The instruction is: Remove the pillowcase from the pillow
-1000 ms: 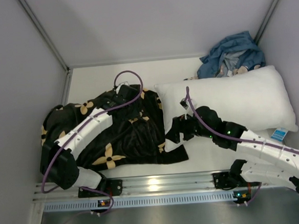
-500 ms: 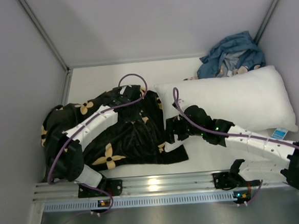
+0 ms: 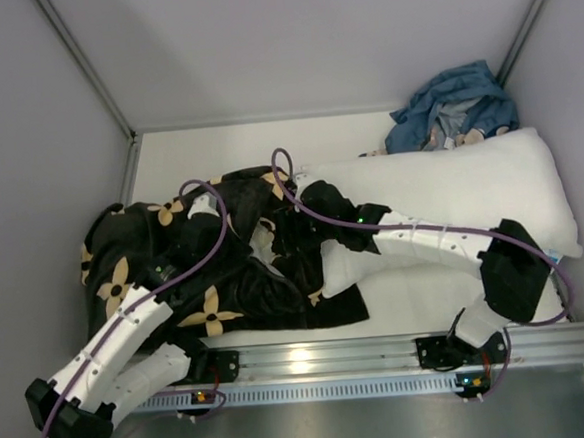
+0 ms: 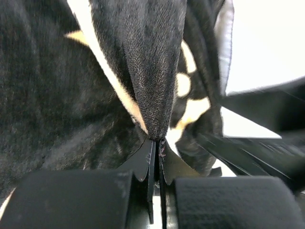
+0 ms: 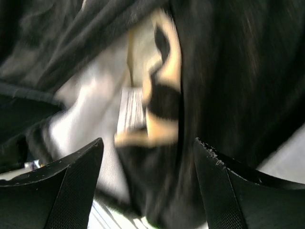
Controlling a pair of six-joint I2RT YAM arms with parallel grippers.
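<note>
The black pillowcase (image 3: 226, 284) with tan flowers lies bunched at the left middle. My left gripper (image 3: 215, 216) is shut on a raised fold of the pillowcase (image 4: 152, 71); the jaws (image 4: 156, 140) pinch its tip. My right gripper (image 3: 290, 222) reaches left over the pillowcase and is open, its jaws (image 5: 147, 143) spread wide above black fabric (image 5: 228, 86) without holding it. A pale patch of the pillowcase's inside with a small label (image 5: 131, 110) shows in the opening, blurred. The same patch shows in the top view (image 3: 263, 237); the pillow lies in plain view at the right.
A large smooth white pillow (image 3: 461, 192) lies at the right, under my right forearm. A blue cloth bundle (image 3: 451, 105) sits in the far right corner. Grey walls close in the left, back and right. A metal rail (image 3: 312, 363) runs along the near edge.
My left arm moved slightly toward the near left, and its gripper closed on the pillowcase fold. My right arm stretched left over the pillowcase. The pillowcase has bunched and a pale patch shows.
</note>
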